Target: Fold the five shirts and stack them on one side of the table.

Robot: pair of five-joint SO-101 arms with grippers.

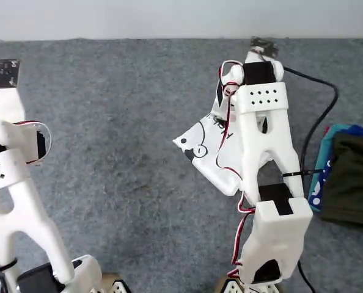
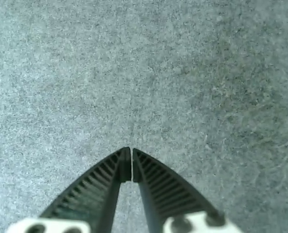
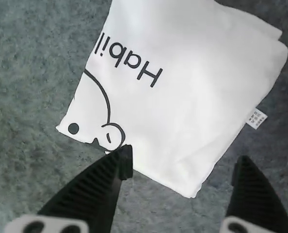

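The fingers [image 3: 103,187] of the right gripper [image 3: 184,159] stand spread apart, holding nothing, just above one edge of the folded white shirt [image 3: 183,82]. It lies flat on the grey surface [image 3: 27,58], near the stack of folded shirts [image 1: 352,177]. It looks light, soft and limp, so pinching all layers at that edge should keep it folded. The left gripper [image 2: 132,162] is clenched empty over bare surface.

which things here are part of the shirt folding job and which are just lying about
Part of the job:
- white shirt, folded
- right gripper, fingers open above it
- stack of shirts at the table's edge
- left gripper, fingers shut

Nothing is just lying about. Also in view:
- black cable near the stack
- grey carpeted table, only the work surface
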